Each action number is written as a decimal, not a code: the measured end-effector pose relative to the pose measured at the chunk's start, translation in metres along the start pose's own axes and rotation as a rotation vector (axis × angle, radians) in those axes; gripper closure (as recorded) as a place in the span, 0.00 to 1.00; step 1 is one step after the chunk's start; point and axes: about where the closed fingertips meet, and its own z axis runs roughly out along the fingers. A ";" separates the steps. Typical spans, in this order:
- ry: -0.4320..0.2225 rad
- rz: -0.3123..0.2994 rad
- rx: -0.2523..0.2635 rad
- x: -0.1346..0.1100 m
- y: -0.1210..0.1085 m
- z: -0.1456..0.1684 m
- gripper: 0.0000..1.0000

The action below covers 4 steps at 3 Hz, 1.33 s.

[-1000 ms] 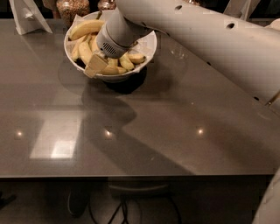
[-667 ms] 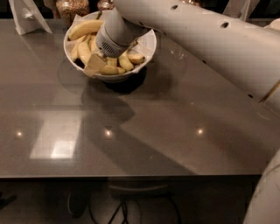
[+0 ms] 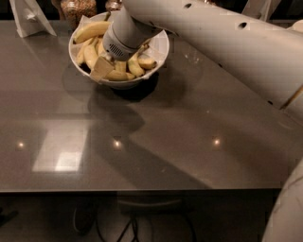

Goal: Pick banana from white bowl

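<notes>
Little changed — gripper stayed low in white bowl, near-left side, among short bananas; grip state, cannot tell. Banana lay along far-left rim — not lifted.

A glossy dark grey table mirrored three small lights and a pale rectangular patch, glass jars stood at its far edge, and cables lay on the dim floor below.
</notes>
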 end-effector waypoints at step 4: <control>0.022 0.085 -0.050 -0.013 0.025 -0.026 1.00</control>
